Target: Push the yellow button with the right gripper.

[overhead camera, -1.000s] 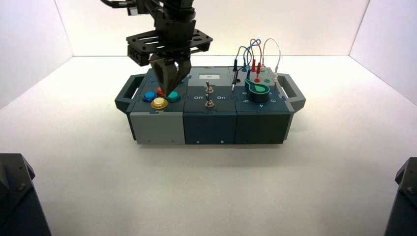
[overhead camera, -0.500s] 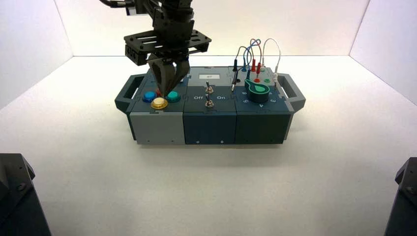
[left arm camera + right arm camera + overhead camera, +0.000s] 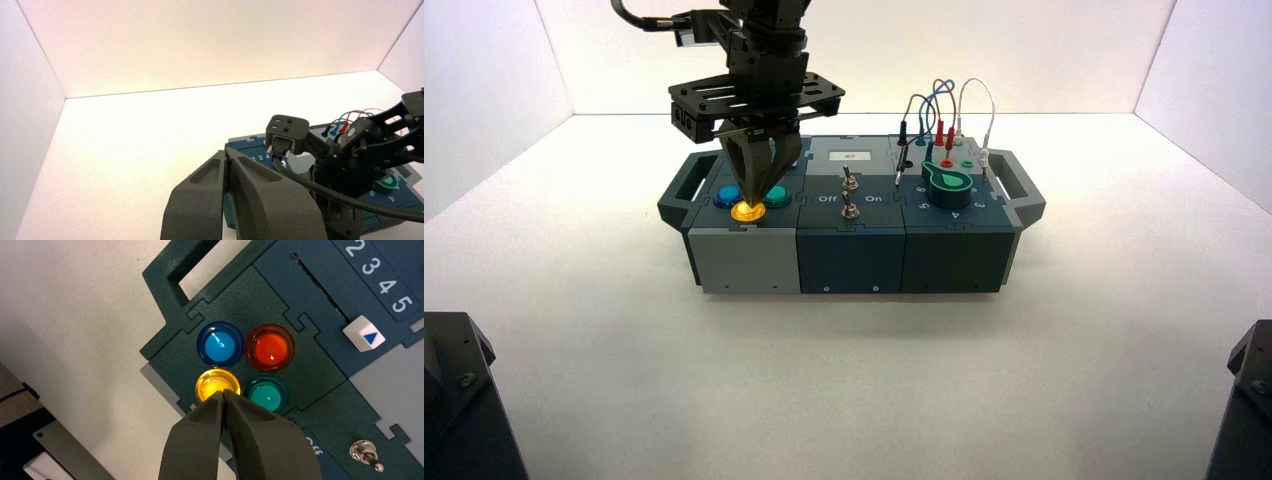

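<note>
Pale walls surround a white tabletop bearing the dark box. On the box's near left corner, the yellow button glows, right at the tips of the right gripper, beside the blue button and the teal-green button. The right gripper's jaws are closed, tips together, gripping nothing; whether they touch the button, I cannot tell. The left gripper waits off to the box's left, also closed.
</note>
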`<state>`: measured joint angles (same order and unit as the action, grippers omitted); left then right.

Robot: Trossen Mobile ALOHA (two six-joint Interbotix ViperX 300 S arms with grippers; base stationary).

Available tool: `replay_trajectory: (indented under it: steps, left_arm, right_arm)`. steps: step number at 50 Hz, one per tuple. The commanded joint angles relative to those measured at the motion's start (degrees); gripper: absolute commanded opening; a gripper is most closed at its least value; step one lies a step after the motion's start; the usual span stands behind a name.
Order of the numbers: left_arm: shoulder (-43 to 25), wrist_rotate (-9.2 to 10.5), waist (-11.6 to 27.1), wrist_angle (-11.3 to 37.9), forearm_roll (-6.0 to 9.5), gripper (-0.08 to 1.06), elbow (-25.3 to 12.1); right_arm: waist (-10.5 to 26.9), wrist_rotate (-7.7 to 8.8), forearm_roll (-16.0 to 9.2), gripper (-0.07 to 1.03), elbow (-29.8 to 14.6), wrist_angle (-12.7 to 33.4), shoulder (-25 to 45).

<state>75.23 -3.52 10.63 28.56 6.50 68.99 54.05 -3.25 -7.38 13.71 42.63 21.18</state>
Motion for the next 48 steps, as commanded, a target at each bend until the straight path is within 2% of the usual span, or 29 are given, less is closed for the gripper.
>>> replay_trajectory:
  steps: [1,23,34,48]
  left_arm:
    - [-0.4,0.0,-0.3,-0.4,-0.09,-0.03,-0.7]
    - [-0.4,-0.09,-0.3,-0.3,-0.26,-0.03,-0.7]
    - [-0.4,-0.18,-0.3,-0.3,-0.26,-0.03,-0.7]
    - [-0.4,-0.18,-0.3,-0.5,-0.26,-0.03,-0.7]
  right_arm:
    - [0.3,0.09,-0.4,-0.02,-1.2,0.0,-1.1]
    - [0.3,0.18,-0.2,-0.02,-0.2,0.3,-2.7]
    - [0.3,-0.44,-0.3,-0.02,1.7,1.4,-7.6]
    - [0.3,-0.26,-0.2,-0.02,4.5,2.1,-10.9]
